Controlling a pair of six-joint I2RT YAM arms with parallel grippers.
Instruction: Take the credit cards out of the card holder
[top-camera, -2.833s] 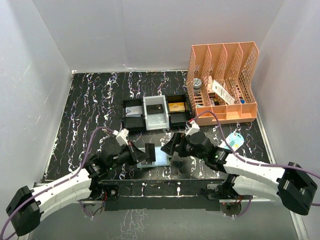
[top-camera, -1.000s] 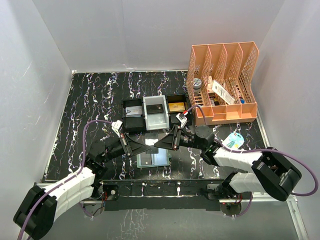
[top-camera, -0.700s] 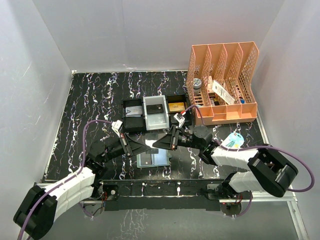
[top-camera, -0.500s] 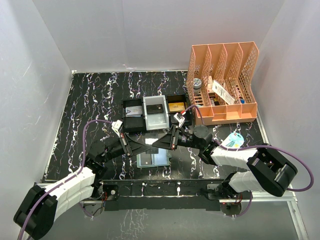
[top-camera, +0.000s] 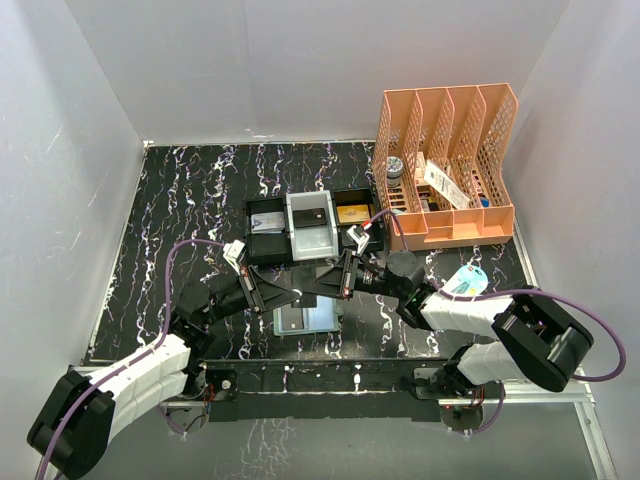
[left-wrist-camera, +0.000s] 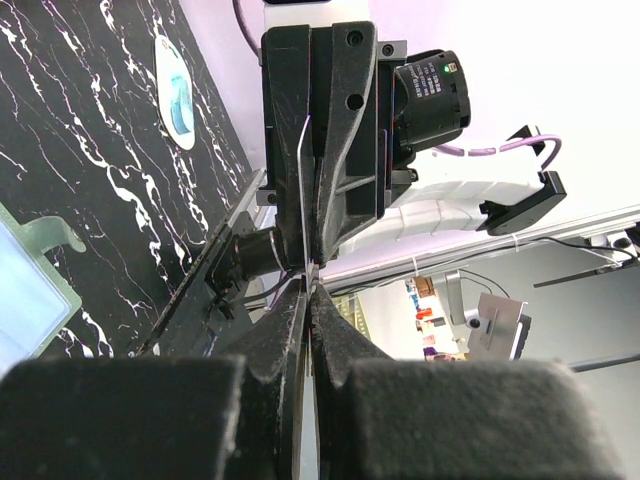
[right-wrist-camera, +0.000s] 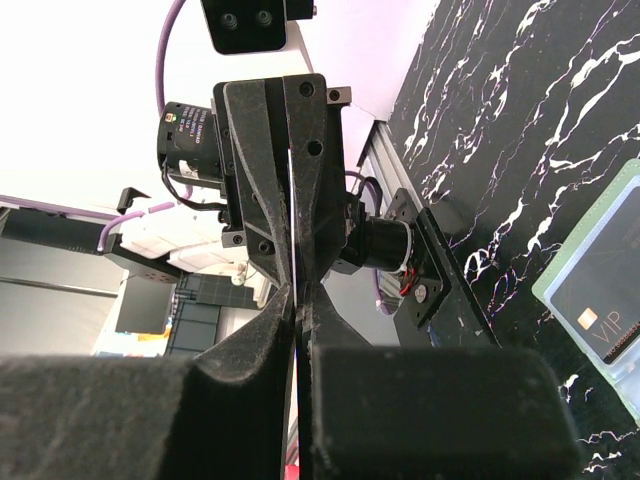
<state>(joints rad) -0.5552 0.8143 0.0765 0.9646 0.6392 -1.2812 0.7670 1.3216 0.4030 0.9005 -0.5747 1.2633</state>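
- On the table (top-camera: 180, 200) I see the card holder (top-camera: 322, 318) lying open, a dark card (top-camera: 291, 320) in its pocket.
- Above it, my left gripper (top-camera: 288, 297) and right gripper (top-camera: 322, 286) meet tip to tip, both pinching one edge-on credit card (left-wrist-camera: 302, 190).

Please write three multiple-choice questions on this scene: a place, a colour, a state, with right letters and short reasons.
1. Where on the table is the card holder? A far left corner; B near the front edge; C far right corner.
2. Which colour is the rack? A orange; B blue; C green.
3. The left gripper and right gripper are: A both open; B both shut on one credit card; C one open.
B: it lies open by that edge. A: orange lattice walls. B: wrist views show it pinched at both ends.
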